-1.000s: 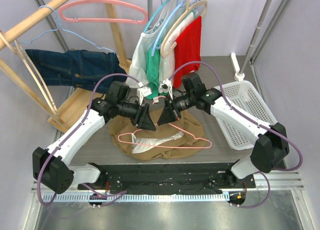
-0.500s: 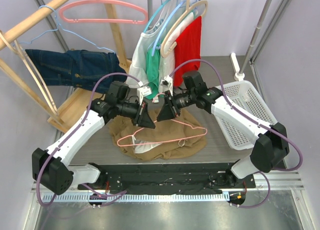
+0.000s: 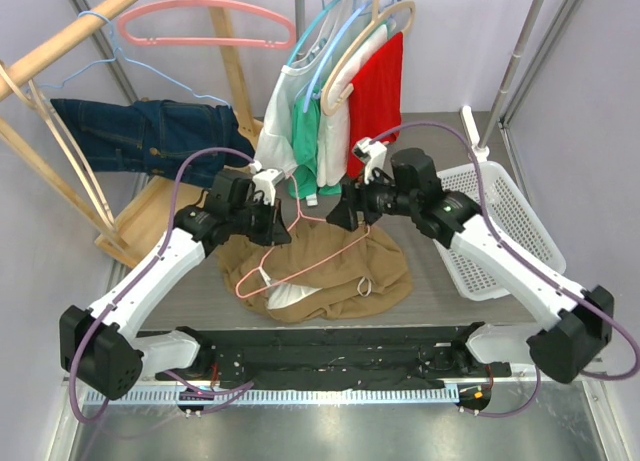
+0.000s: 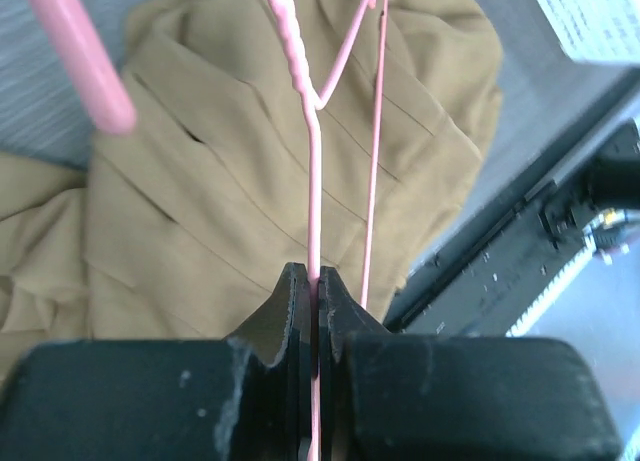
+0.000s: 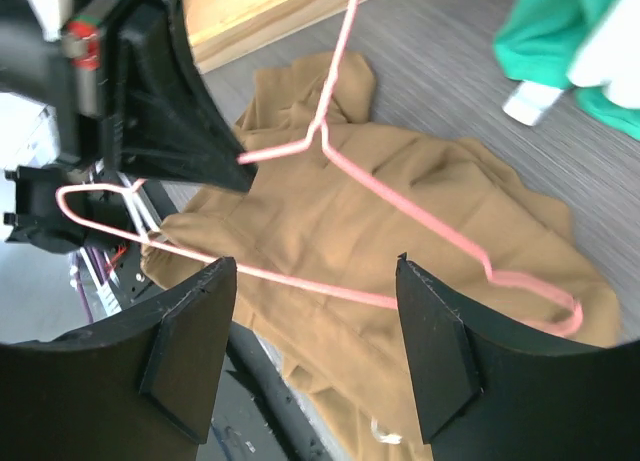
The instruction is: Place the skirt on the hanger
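The tan skirt [image 3: 330, 271] lies crumpled on the table between the two arms. A thin pink wire hanger [image 3: 310, 258] slants over it, neck end raised. My left gripper [image 3: 283, 224] is shut on the hanger's wire; in the left wrist view the wire [image 4: 313, 181] runs straight into the closed jaws of the left gripper [image 4: 314, 291], above the skirt [image 4: 220, 181]. My right gripper [image 3: 338, 213] is open, just right of the hanger's neck. In the right wrist view the right gripper [image 5: 315, 266] stands wide apart above the hanger [image 5: 400, 196] and skirt [image 5: 430, 261], holding nothing.
A white basket [image 3: 490, 221] sits at the right. Red, green and white garments [image 3: 375, 91] hang on a rail behind. Jeans [image 3: 150, 131] and a pink plastic hanger [image 3: 205, 21] hang on the wooden rack at left. The black base strip [image 3: 330, 356] runs along the near edge.
The left gripper closed on the hanger and now holds it up. The right gripper opened, let go of the hanger and drew back to the right.
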Robot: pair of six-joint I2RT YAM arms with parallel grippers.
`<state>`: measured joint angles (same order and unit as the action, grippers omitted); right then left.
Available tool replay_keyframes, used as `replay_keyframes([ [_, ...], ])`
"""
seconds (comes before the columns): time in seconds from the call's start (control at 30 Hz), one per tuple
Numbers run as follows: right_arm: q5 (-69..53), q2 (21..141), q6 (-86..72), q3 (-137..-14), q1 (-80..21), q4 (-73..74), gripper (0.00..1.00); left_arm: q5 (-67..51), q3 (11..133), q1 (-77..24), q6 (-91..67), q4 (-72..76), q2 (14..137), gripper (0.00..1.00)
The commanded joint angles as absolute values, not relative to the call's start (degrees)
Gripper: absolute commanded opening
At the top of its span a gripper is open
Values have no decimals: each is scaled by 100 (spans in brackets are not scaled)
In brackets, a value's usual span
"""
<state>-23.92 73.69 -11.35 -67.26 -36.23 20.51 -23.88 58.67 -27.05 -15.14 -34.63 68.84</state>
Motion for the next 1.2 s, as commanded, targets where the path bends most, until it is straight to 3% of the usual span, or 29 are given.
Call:
replay_keyframes([
  [0.0, -1680, 6786, -1406, -6566, -3639, 2880, 70, -1706, 5862, -2672, -1863, -2954, 6732, 0],
  [0.1, -1547, 6672, -1651, -6225, -3647, 3664, 67, -1600, 5862, -2672, -1933, -2883, 6776, 0],
  [0.17, -1616, 6557, -1880, -6004, -3656, 3919, 58, -1547, 5862, -2672, -1986, -2786, 6829, 0],
  [0.27, -1959, 6294, -2030, -5687, -3813, 4034, 37, -1302, 5862, -2672, -2039, -2611, 6925, 0],
  [0.33, -2074, 6205, -2065, -5494, -3928, 4025, 14, -1108, 6002, -2681, -2004, -2549, 7022, 0],
  [0.43, -2075, 6389, -2109, -5283, -4235, 4060, 1, -949, 6326, -2672, -1934, -2566, 7329, 0],
  [0.77, -1486, 7179, -2417, -4720, -4632, 3042, 1, -1107, 6618, -2672, -1960, -2487, 7550, 0],
  [0.93, -546, 7681, -2347, -4816, -4649, 2558, 1, -1257, 6609, -2672, -1969, -2522, 7418, 0],
  [1.17, 632, 8305, -2127, -5352, -4492, 2268, 12, -1354, 6425, -2672, -2004, -2698, 7015, 0],
])
